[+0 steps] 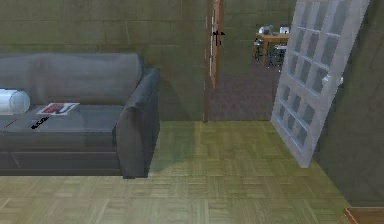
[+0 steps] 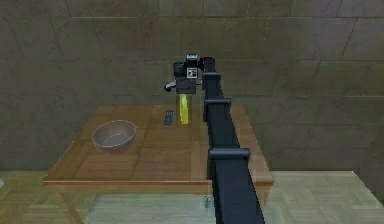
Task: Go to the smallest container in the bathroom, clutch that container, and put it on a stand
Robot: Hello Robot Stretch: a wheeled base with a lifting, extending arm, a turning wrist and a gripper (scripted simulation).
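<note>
The yellow container [image 2: 185, 107] is a slim, upright, yellow-green shape, taller than it is wide and too small to make out any cap or label. It is at the worktop's [image 2: 150, 165] far edge, a little right of the middle of that edge, directly at the gripper's [image 2: 182, 93] far end. The dark square arm [image 2: 228, 150] rises from the bottom of the arm side view, crosses the worktop's near edge and runs along its right part to the far edge. There the gripper's dark body sits at the arm's left, with its fingers pointing down at the container's top. Since the worktop lies at and behind the container, I cannot tell whether the gripper holds it or whether it rests on the wood; how the fingers stand cannot be told either. Just left of the container lies a small dark flat thing [image 2: 168, 119], and farther toward the worktop's left edge stands a shallow grey bowl [image 2: 114, 134]. Behind the worktop is a drab tiled wall [image 2: 300, 60]. In the forward view, parquet floor [image 1: 200, 185] lies nearest, then a grey sofa [image 1: 90, 125] at the left with a white cushion [image 1: 10, 100], an open magazine [image 1: 58, 108] and a small dark thing [image 1: 40, 122] on its seat. At the right stands a white paned door [image 1: 315, 75], and beyond it is a doorway with a brown door [image 1: 215, 55].
</note>
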